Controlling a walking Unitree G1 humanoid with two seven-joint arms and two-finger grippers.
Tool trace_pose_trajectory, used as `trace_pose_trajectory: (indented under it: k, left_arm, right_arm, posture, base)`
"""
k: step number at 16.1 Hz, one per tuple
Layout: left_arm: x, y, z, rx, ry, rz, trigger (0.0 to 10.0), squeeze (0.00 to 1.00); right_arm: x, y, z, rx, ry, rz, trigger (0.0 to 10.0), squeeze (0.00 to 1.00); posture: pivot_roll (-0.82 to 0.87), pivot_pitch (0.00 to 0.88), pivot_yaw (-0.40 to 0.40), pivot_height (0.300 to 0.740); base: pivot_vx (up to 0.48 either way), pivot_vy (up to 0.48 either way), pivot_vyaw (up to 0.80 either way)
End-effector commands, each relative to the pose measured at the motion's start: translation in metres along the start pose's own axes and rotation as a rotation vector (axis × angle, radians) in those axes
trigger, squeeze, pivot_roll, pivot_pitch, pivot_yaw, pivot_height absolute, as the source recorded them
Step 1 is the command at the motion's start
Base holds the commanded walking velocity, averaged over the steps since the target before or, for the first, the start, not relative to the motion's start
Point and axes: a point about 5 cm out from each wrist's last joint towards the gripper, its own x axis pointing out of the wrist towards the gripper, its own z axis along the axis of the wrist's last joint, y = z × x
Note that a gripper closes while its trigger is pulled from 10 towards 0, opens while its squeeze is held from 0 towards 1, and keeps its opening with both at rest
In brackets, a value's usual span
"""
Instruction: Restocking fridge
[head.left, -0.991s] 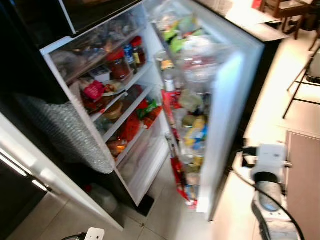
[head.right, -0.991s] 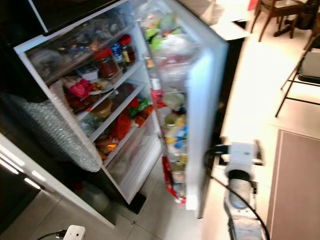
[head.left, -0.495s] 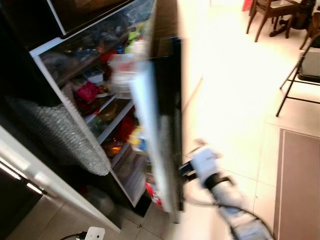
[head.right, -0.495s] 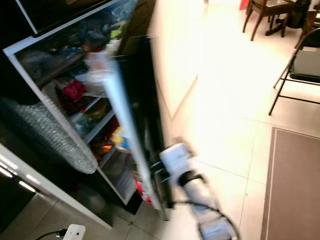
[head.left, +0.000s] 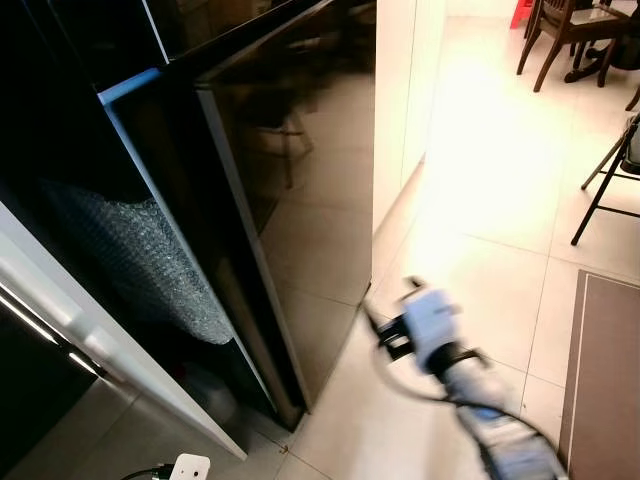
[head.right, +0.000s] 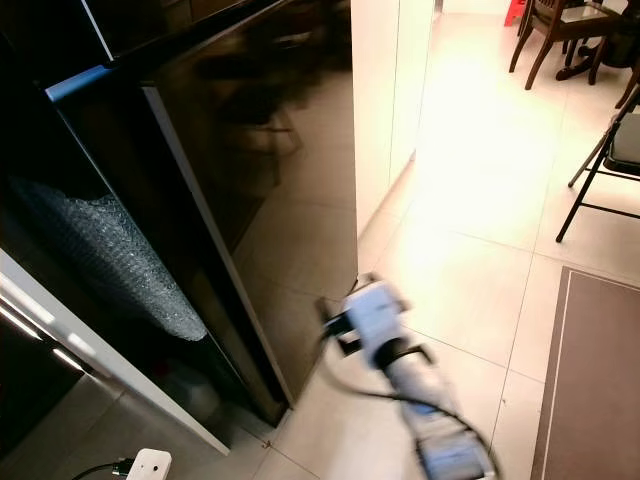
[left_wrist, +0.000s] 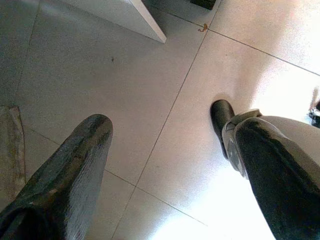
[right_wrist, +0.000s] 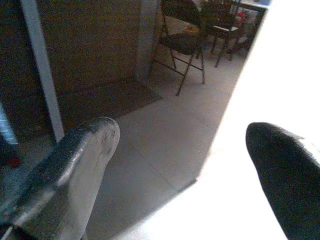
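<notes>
With the fridge door (head.left: 300, 200) nearly swung shut and my right gripper (right_wrist: 185, 165) spread open and empty just beside it, I feared the door might bounce back ajar.

Kitchen corner opening onto a sunlit dining area.
Pale glossy floor tiles (head.left: 480, 210) catch strong glare beside a cream wall panel (head.left: 398, 90); a brown mat (head.left: 605, 350), black folding chair (head.left: 612, 170) and dark wooden chairs (head.left: 560, 30) stand beyond.

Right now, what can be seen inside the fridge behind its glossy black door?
Nothing of the contents: the glossy black fridge door covers the shelves. Beside it a crumpled sheet of bubble wrap shows in a dark gap.
</notes>
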Motion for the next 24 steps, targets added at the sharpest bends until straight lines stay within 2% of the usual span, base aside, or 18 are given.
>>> trace_pose_trajectory:
  k: [1,2,3,4,5,7,8,9,10,11,12,14,15,16,18,20,22,24]
  left_arm:
    - [-0.001,0.004,-0.007,0.022,0.025,0.005,10.0,0.00]
    - [-0.001,0.004,-0.007,0.021,0.025,0.005,10.0,0.00]
    - [-0.001,0.003,-0.007,0.018,0.025,0.006,10.0,0.00]
    - [-0.001,0.003,-0.007,0.016,0.025,0.006,10.0,0.00]
    - [-0.001,0.002,-0.007,0.013,0.024,0.006,10.0,0.00]
    - [-0.001,0.002,-0.007,0.004,0.024,0.007,10.0,0.00]
    - [-0.001,0.002,-0.007,0.003,0.024,0.007,10.0,0.00]
    - [-0.001,0.002,-0.006,-0.001,0.025,0.008,10.0,0.00]
    - [-0.001,0.001,-0.006,-0.003,0.026,0.007,10.0,0.00]
    - [-0.001,0.001,-0.006,-0.002,0.027,0.006,10.0,0.00]
    - [-0.001,0.001,-0.006,-0.006,0.028,0.004,10.0,0.00]
    - [-0.001,0.000,-0.006,-0.019,0.036,-0.008,10.0,0.00]
    - [-0.001,0.000,-0.006,-0.016,0.039,-0.012,10.0,0.00]
    - [-0.001,0.001,-0.006,-0.015,0.039,-0.010,10.0,0.00]
    - [-0.001,0.002,-0.007,-0.031,0.033,0.003,10.0,0.00]
    - [-0.001,0.001,-0.007,-0.019,0.035,0.000,10.0,0.00]
    - [-0.001,-0.001,-0.007,-0.010,0.032,-0.005,10.0,0.00]
    - [-0.001,-0.001,-0.007,0.010,0.034,-0.015,10.0,0.00]
  right_arm:
    - [-0.002,-0.010,-0.007,0.043,0.026,-0.047,10.0,0.00]
    - [-0.005,-0.025,-0.013,0.072,0.049,-0.110,10.0,0.00]
    - [-0.012,-0.051,-0.025,0.126,0.086,-0.230,10.0,0.00]
    - [-0.019,-0.071,-0.035,0.174,0.125,-0.325,10.0,0.00]
    - [-0.030,-0.094,-0.054,0.202,0.187,-0.431,10.0,0.00]
    - [-0.051,-0.120,-0.086,0.266,0.286,-0.562,10.0,0.00]
    - [-0.057,-0.124,-0.095,0.284,0.316,-0.590,10.0,0.00]
    - [-0.071,-0.127,-0.119,0.326,0.408,-0.631,10.0,0.00]
    - [-0.082,-0.125,-0.138,0.363,0.486,-0.650,10.0,0.00]
    - [-0.097,-0.108,-0.165,0.368,0.629,-0.625,10.0,0.00]
    - [-0.105,-0.092,-0.179,0.400,0.701,-0.593,10.0,0.00]
    - [-0.125,-0.035,-0.210,0.470,0.886,-0.440,10.0,0.00]
    - [-0.134,-0.013,-0.218,0.489,0.956,-0.391,10.0,0.00]
    - [-0.140,0.000,-0.223,0.473,1.006,-0.358,10.0,0.00]
    - [-0.143,0.031,-0.227,0.522,1.028,-0.301,10.0,0.00]
    - [-0.145,0.045,-0.228,0.488,1.039,-0.223,10.0,0.00]
    - [-0.147,0.041,-0.228,0.540,1.033,-0.295,10.0,0.00]
    - [-0.147,0.040,-0.228,0.532,1.024,-0.300,10.0,0.00]
  posture:
    - [-0.12,0.000,0.101,0.740]
    - [-0.12,0.000,0.099,0.740]
    - [-0.12,0.000,0.096,0.740]
    - [-0.13,0.000,0.093,0.740]
    - [-0.12,0.000,0.089,0.740]
    - [-0.12,0.000,0.081,0.740]
    - [-0.12,0.000,0.081,0.740]
    - [-0.12,0.000,0.082,0.740]
    - [-0.12,0.000,0.082,0.740]
    - [-0.11,0.000,0.081,0.740]
    - [-0.11,0.000,0.079,0.740]
    - [-0.09,0.000,0.076,0.740]
    - [-0.09,0.000,0.077,0.740]
    - [-0.07,0.000,0.074,0.740]
    - [-0.08,0.000,0.068,0.740]
    - [-0.07,0.000,0.056,0.740]
    - [-0.08,0.000,0.054,0.740]
    - [-0.08,0.000,0.056,0.740]
  base:
    - [0.000,0.000,0.00]
    - [0.000,0.000,0.00]
    - [0.000,0.000,0.00]
    - [0.000,0.000,0.00]
    - [0.000,0.000,0.00]
    - [0.000,0.000,0.00]
    - [0.000,0.000,0.00]
    - [0.000,0.000,0.00]
    - [0.000,0.000,0.00]
    - [0.000,0.000,0.00]
    - [0.000,0.000,0.00]
    - [0.000,0.000,0.00]
    - [0.000,0.000,0.00]
    - [0.000,0.000,0.00]
    - [0.000,0.000,0.00]
    - [0.000,0.000,0.00]
    - [0.000,0.000,0.00]
    - [0.000,-0.427,0.00]
